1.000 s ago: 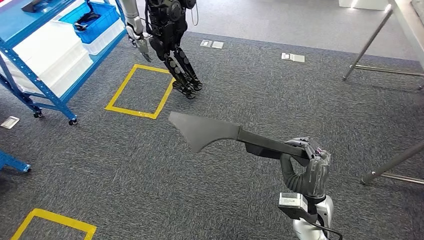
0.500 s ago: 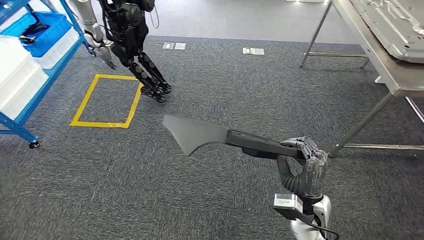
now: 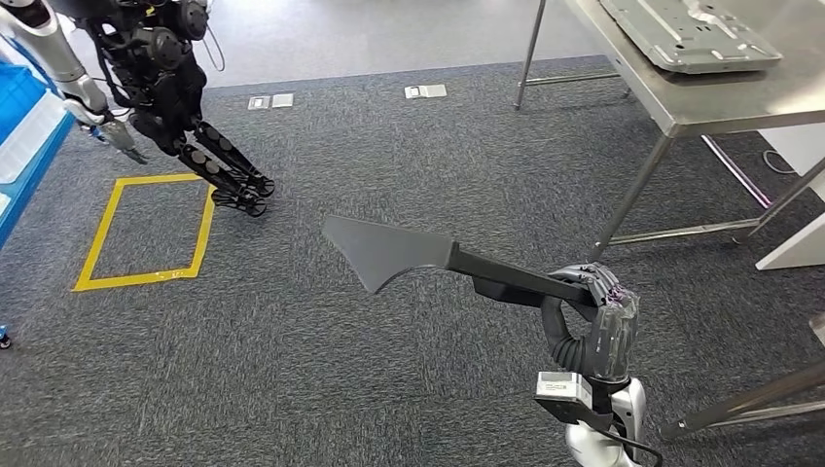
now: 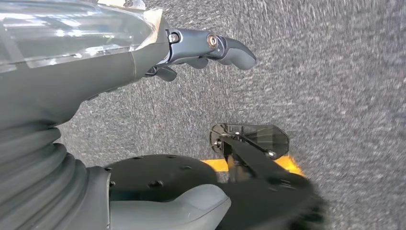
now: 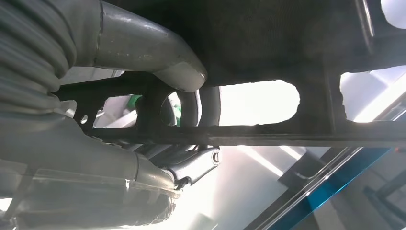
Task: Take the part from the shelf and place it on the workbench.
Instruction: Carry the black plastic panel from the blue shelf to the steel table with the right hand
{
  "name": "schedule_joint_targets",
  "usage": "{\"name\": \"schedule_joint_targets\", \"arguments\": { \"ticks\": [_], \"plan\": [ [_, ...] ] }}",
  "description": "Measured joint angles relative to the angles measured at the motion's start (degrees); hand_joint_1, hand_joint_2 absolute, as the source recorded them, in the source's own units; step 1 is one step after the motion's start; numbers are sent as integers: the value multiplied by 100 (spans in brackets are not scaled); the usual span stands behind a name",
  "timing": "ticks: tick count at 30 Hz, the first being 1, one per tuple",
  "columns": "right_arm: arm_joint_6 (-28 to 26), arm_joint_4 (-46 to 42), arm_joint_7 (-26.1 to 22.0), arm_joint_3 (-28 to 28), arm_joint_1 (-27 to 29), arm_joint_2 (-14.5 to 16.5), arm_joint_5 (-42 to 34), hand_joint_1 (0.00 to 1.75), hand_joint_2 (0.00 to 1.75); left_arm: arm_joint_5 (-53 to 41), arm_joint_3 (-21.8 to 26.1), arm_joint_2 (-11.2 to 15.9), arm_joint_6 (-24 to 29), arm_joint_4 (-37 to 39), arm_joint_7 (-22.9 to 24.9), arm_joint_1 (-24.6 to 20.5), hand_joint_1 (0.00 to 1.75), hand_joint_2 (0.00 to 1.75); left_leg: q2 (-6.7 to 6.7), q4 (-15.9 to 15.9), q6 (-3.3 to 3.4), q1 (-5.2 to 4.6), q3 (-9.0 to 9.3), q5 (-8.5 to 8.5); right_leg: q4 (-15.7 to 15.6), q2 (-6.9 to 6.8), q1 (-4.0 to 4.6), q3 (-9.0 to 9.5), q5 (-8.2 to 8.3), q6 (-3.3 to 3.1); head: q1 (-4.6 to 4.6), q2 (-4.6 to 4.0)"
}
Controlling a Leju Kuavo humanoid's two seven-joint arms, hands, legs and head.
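The part (image 3: 389, 251) is a long dark grey piece with a wide flat blade at one end and a narrow bar at the other. My right hand (image 3: 593, 326) grips the bar end low in the head view and holds the part level above the carpet, blade pointing left. In the right wrist view the thumb (image 5: 148, 45) presses against the dark part (image 5: 268, 38). The steel workbench (image 3: 720, 97) stands at the upper right, some way beyond the part. My left hand (image 4: 72, 62) hangs over the carpet, fingers apart, holding nothing.
A grey metal plate (image 3: 691, 34) lies on the workbench. Its legs (image 3: 632, 195) reach the carpet right of the part. Another dark humanoid robot (image 3: 165, 68) stands at the upper left beside a yellow floor square (image 3: 146, 233). The blue shelf's edge (image 3: 24, 117) sits far left.
The camera has turned to the right: the shelf and yellow square slid left and the workbench came further into view. My right hand keeps hold of the part.
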Motion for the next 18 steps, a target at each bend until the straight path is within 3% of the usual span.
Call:
{"name": "schedule_joint_targets", "arguments": {
  "ticks": [1,2,3,5,7,9,11,13,15,16,17,18],
  "plan": [
    [0,0,3,-1,12,0,4,175,175,0,-1,0,-4,0,1,6,0,175,-10,54,5,5,-36,47,3,75,8,-4,5,-3,-1,0],
    [0,-1,5,-1,23,0,9,175,175,0,-1,0,-8,0,1,8,0,175,-24,-121,16,8,42,199,7,151,12,-3,9,-1,0,0],
    [0,-4,6,-1,32,1,13,175,175,0,-1,0,-12,0,1,7,0,175,-74,-464,34,12,207,410,13,225,13,1,12,4,-2,0],
    [0,-17,10,-2,40,5,18,175,175,0,-1,4,-20,0,1,7,0,175,-328,-1198,72,28,555,715,30,355,20,-10,27,31,3,0],
    [0,-33,18,-4,52,10,18,175,175,0,-1,8,-22,0,1,4,0,175,-479,-1497,103,15,682,768,31,467,19,-62,63,91,4,0],
    [0,-49,26,-4,80,10,18,175,175,0,-1,10,-22,0,1,-3,0,175,-367,-1557,166,-12,691,809,20,563,9,-129,106,169,4,0],
    [-1,-65,32,-7,100,8,18,175,175,-1,0,10,-23,0,1,-7,0,175,-221,-1646,251,-12,709,885,219,392,25,-275,4,185,15,0],
    [-2,-75,37,-6,105,8,21,175,175,-2,1,8,-26,0,1,-1,0,175,-50,-1690,295,-22,707,921,858,91,45,-586,-313,145,30,0],
    [-2,-79,44,-3,127,4,25,175,175,-1,1,8,-31,0,1,8,0,175,125,-1687,303,-37,689,923,1531,-27,37,-871,-574,156,38,0],
    [-2,-79,48,-3,142,-2,25,175,175,-1,1,8,-36,0,1,10,0,175,204,-1684,301,-40,682,921,1627,-54,24,-886,-597,191,40,0],
    [-2,-79,53,-4,152,-10,24,175,175,0,1,7,-40,0,1,9,0,175,278,-1680,294,-39,680,917,1489,-89,7,-781,-538,241,41,0],
    [-2,-79,59,-5,158,-19,22,175,175,0,1,4,-44,0,1,7,0,175,347,-1673,282,-36,682,909,1151,-151,-13,-571,-424,294,40,0]
  ]
}}
